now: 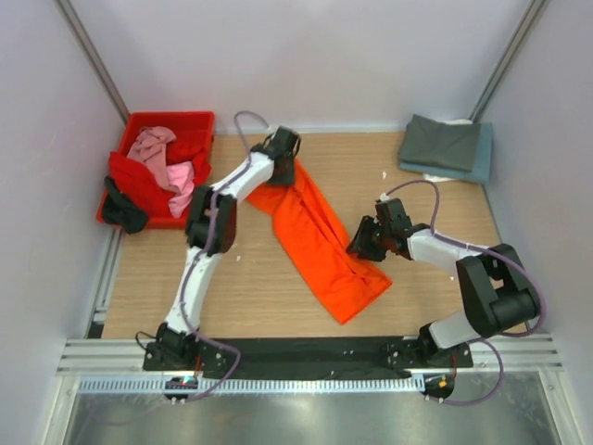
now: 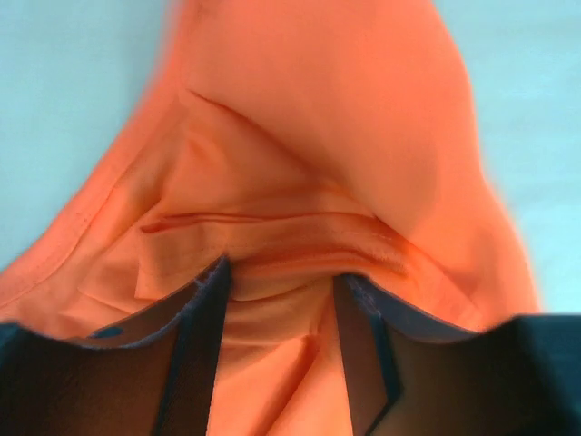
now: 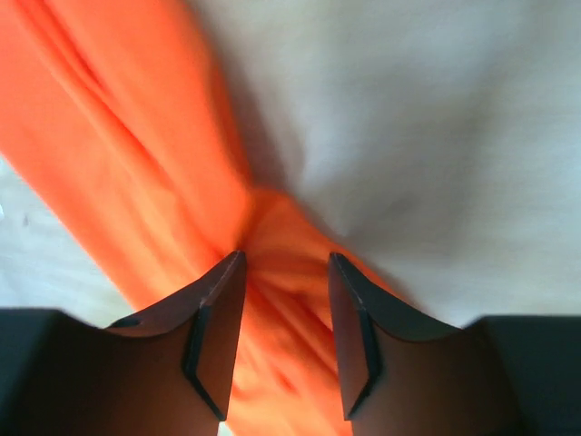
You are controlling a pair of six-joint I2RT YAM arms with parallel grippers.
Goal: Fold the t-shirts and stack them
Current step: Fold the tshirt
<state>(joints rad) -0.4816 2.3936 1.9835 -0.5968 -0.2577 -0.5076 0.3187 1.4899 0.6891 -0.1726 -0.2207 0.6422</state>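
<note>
the 2 arms have white links and black joints, with thin purple cables along them. the left gripper (image 2: 281, 350) and right gripper (image 3: 286, 336) have dark, angular fingers.

The table (image 1: 259, 297) is light wood, walled in by pale panels on three sides. An orange shirt (image 1: 324, 250) lies across its middle in a long diagonal band — far end near the back, near end toward the right front. At the back left corner sits a red crate (image 1: 199, 125), heaped with pink and red cloth. At the back right corner — a folded grey shirt (image 1: 440, 141) on a blue one (image 1: 482, 162).
</note>
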